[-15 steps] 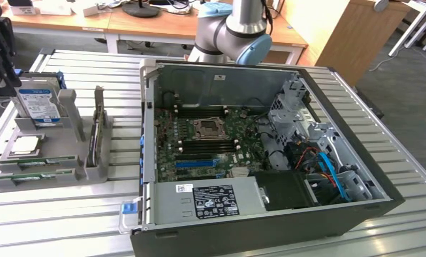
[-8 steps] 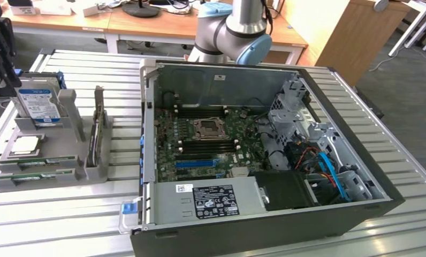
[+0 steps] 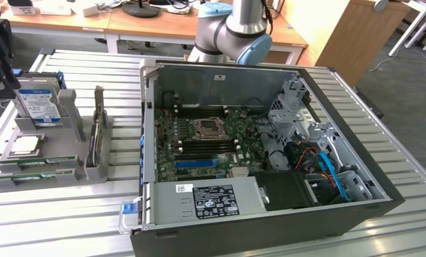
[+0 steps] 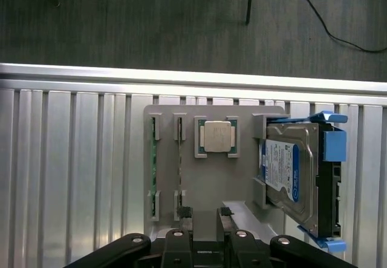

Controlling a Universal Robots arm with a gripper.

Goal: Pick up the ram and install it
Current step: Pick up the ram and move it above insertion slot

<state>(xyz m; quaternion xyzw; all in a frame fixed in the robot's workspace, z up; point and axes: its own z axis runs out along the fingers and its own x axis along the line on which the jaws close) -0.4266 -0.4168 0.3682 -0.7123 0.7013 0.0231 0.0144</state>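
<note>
A: Looking for the ram (image 3: pixel 45 160)?
B: Resting on its edge in a grey tray (image 3: pixel 91 167) slot, at nine o'clock from the open computer case (image 3: pixel 270 230) in the exterior view.
A: Why on its edge?
B: Probably to leave both flat sides free for pinching.
A: And the gripper (image 4: pixel 204 212)?
B: Spread apart, holding nothing, hanging over that tray.
</note>
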